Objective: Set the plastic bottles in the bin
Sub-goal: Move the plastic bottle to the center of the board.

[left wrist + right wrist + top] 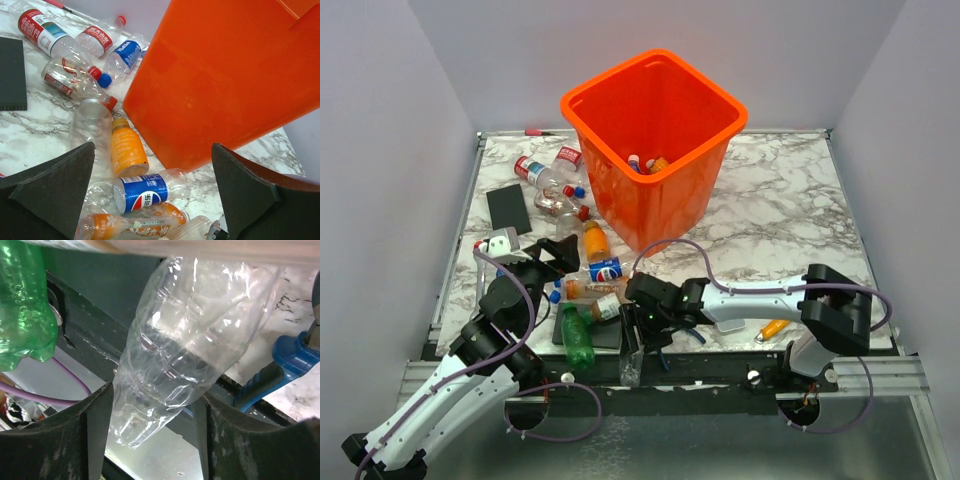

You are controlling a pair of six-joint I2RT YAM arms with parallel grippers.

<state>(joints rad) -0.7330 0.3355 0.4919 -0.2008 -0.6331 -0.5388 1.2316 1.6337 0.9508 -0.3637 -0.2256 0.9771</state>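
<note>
- right fingers point(95, 440) closed partway onto a clear bottle point(175, 350), one finger against each side; the bottle pokes out over the counter point(790, 190) edge at 6 o'clock
- left fingers point(55, 195) spread wide, holding nothing, above the bottle heap
- orange bin point(655, 140) upright at 12 o'clock of the counter, a few bottles point(645, 163) already inside
- loose bottles point(555, 185) scattered at 9 o'clock of the bin; orange bottle point(127, 150) and blue-label bottle point(142, 192) lie by the bin's foot
- green bottle point(578, 340) at 9 o'clock of the clear bottle, near the counter edge
- blue pliers handle point(295, 355) just at 3 o'clock of the clear bottle
</note>
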